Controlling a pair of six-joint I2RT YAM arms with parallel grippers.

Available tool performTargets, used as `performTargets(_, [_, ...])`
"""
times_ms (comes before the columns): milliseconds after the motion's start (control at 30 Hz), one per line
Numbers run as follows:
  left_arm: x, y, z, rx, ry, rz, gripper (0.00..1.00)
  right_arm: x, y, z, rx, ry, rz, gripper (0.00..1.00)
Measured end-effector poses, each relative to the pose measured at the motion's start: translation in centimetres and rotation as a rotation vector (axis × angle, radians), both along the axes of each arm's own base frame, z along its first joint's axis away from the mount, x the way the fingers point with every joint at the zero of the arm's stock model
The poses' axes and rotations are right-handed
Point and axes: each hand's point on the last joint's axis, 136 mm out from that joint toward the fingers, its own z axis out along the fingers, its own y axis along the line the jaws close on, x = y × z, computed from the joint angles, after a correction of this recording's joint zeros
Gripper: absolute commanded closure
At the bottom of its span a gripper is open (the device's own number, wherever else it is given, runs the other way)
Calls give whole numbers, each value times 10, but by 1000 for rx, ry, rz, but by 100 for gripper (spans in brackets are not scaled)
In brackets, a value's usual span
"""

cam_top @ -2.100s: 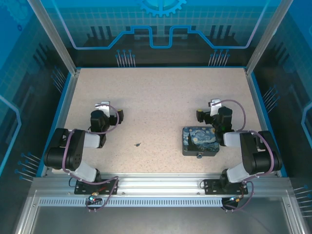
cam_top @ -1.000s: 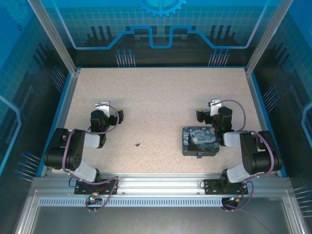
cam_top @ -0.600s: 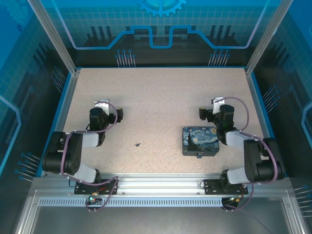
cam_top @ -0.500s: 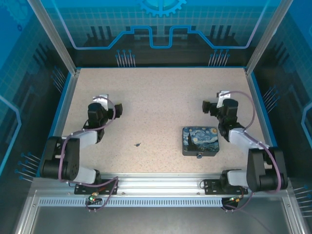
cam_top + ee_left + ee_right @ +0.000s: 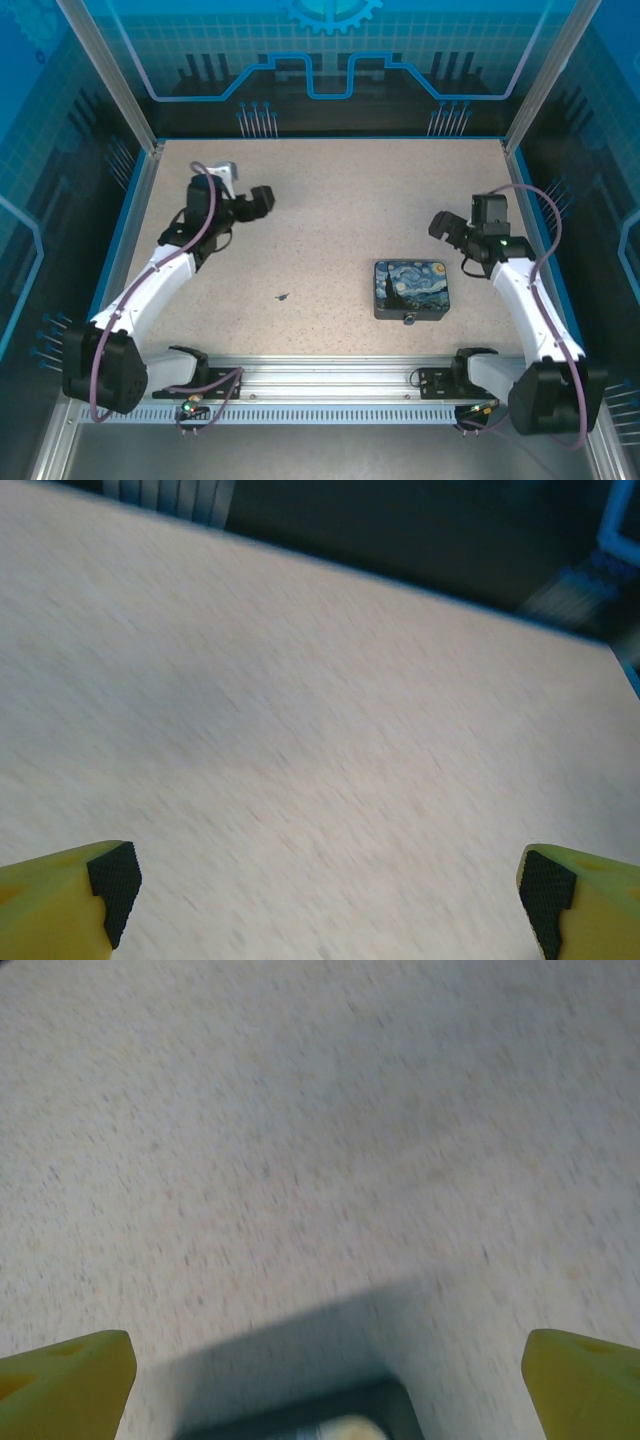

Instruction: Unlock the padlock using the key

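Bearing swirly painted print: box (image 5: 411, 285) touching padlock (image 5: 409, 319).

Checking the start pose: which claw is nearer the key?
Left. The left claw is beyond the key, slightly left; the right claw is far off to its right.

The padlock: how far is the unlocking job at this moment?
Nothing looks done: the key lies alone on the table, apart from the padlock at the near side of the painted box. Nothing is in hand: the left claw and the right claw are open and empty, touching neither. Left to do: pick up the key, insert it, turn it.
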Motion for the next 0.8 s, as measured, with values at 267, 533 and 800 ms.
performTargets(267, [-81, -115, -30, -102, 232, -243, 1, -70, 19, -49, 138, 200, -43, 0])
performTargets(533, [-116, -176, -55, -169, 358, -315, 1, -92, 49, -73, 174, 316, 15, 0])
performTargets(800, [-123, -195, -70, -234, 412, -305, 1, -92, 94, -85, 198, 365, 104, 0])
